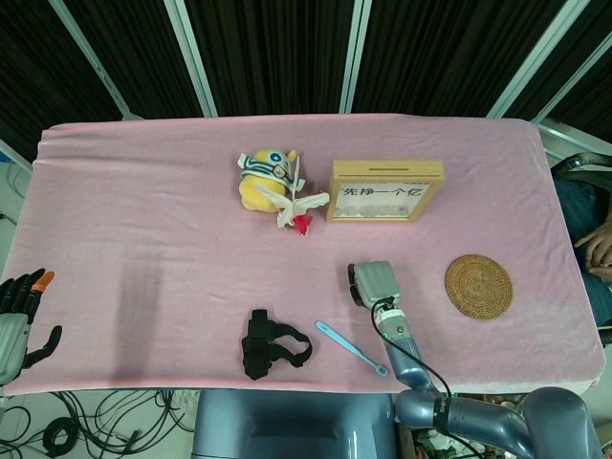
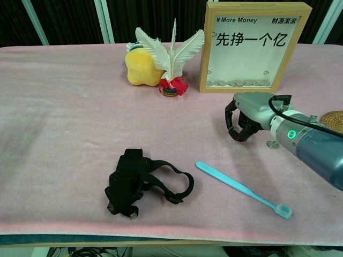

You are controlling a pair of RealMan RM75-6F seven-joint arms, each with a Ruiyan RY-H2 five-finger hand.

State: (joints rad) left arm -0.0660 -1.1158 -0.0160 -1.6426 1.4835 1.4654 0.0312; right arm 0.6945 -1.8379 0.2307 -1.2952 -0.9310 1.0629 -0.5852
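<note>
My right hand (image 1: pixel 373 284) (image 2: pixel 247 114) hovers just over the pink cloth in front of the wooden framed money box (image 1: pixel 385 190) (image 2: pixel 256 47). Its fingers are curled downward, and a coin shows between them. A small coin (image 2: pixel 274 144) lies on the cloth close to its wrist. A light blue toothbrush (image 1: pixel 351 347) (image 2: pixel 244 189) lies nearer the front edge. My left hand (image 1: pixel 19 316) hangs over the table's left edge, fingers spread and holding nothing; the chest view does not show it.
A black strap device (image 1: pixel 271 344) (image 2: pixel 140 181) lies at the front centre. A yellow plush toy (image 1: pixel 265 178) (image 2: pixel 142 68) and a feather shuttlecock (image 1: pixel 298 208) (image 2: pixel 171 59) sit left of the money box. A woven coaster (image 1: pixel 478 285) (image 2: pixel 335 119) is at the right.
</note>
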